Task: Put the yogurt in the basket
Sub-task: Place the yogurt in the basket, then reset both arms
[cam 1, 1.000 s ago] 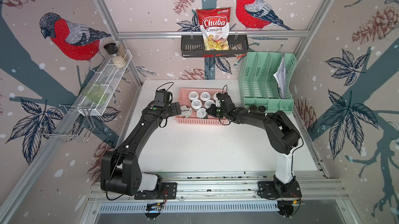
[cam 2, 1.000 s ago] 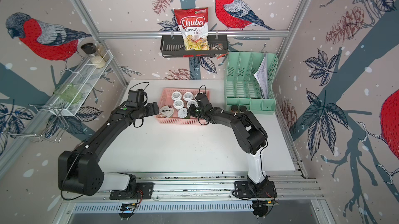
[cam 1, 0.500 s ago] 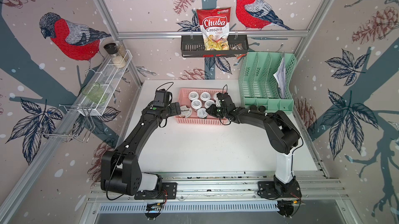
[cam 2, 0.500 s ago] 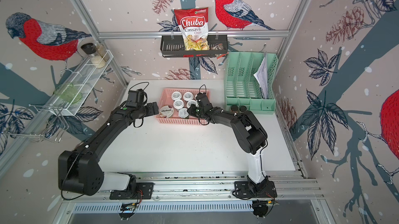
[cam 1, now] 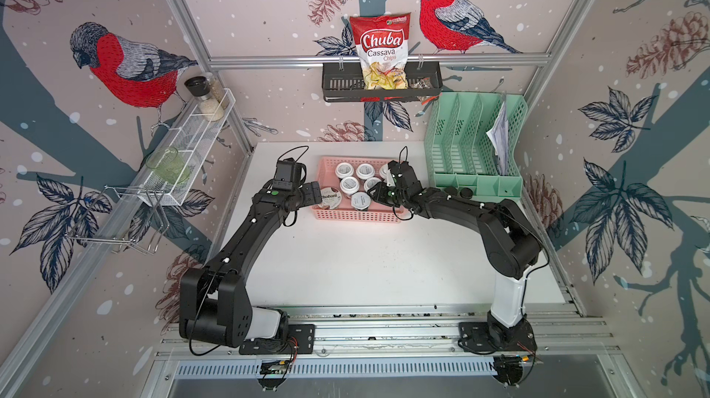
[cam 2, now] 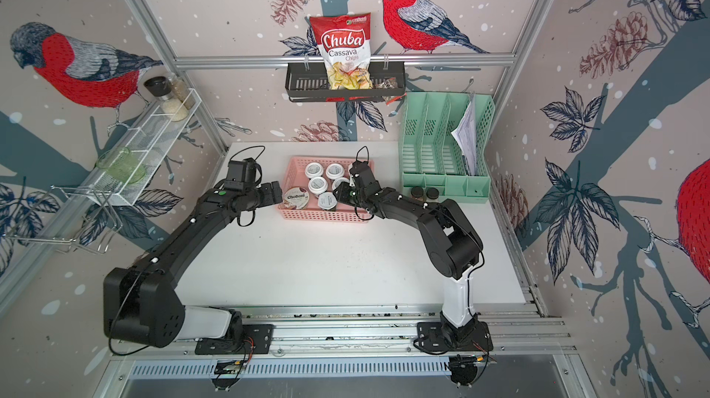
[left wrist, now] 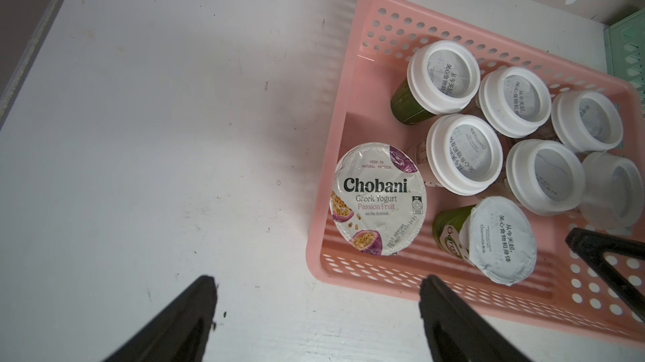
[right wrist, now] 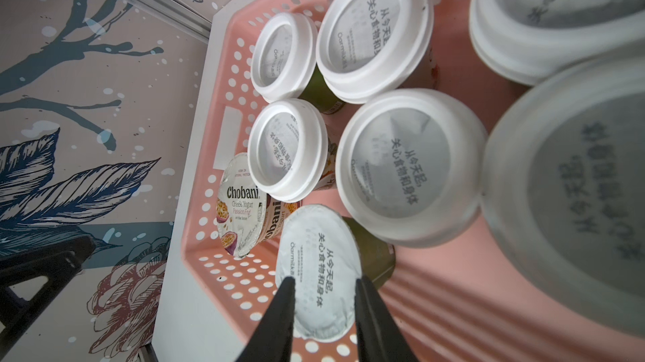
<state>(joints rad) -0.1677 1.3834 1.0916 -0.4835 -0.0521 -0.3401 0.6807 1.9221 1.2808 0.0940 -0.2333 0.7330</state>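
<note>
yogurt [left wrist: 464, 154]: all eight cups sat in basket [left wrist: 366, 274]; right gripper [right wrist: 324, 280] jaws slightly parted above foil-lidded cup [right wrist: 319, 238]; left gripper [left wrist: 319, 280] gaped empty; straight lift clear of lids seemed best

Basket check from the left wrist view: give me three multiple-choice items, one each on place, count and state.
1. The Chobani cup sits: A. inside the basket; B. outside it; C. held aloft.
2. Small cups in the basket: A. five; B. seven; C. nine.
3. The left gripper is: A. shut on a cup; B. open, empty; C. shut, empty.
Answers: 1 A, it stands within the pink walls; 2 B, seven round lids show; 3 B, its jaws stand wide apart, nothing between.
</note>
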